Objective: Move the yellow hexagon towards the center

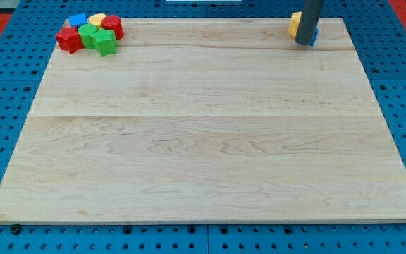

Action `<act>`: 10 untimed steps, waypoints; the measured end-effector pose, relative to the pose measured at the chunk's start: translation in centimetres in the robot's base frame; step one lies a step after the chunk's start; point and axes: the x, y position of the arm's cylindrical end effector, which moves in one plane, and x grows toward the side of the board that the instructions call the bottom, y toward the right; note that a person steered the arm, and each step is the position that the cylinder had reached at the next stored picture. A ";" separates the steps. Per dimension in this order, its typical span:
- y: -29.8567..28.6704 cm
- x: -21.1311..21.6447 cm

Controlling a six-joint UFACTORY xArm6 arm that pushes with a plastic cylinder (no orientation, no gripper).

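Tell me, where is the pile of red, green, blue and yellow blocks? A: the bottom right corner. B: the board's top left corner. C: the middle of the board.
B: the cluster, with its red star block and green star block, sits at the wooden board's top left corner in the view.

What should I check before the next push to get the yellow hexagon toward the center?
1. Yellow hexagon located: ok, top right corner of the wooden board, partly hidden behind the rod.
2. My tip in view: ok, just right of the hexagon.
3. Tip touching the hexagon: cannot tell.
4. Blue block behind the rod, close by: not ok, it may get dragged along.
5. Path to the center: ok, no blocks in between.
6. Cluster at top left (red cylinder, green star): ok, far away.
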 end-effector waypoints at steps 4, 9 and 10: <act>14.2 6.2; -3.0 -5.2; -9.0 -0.7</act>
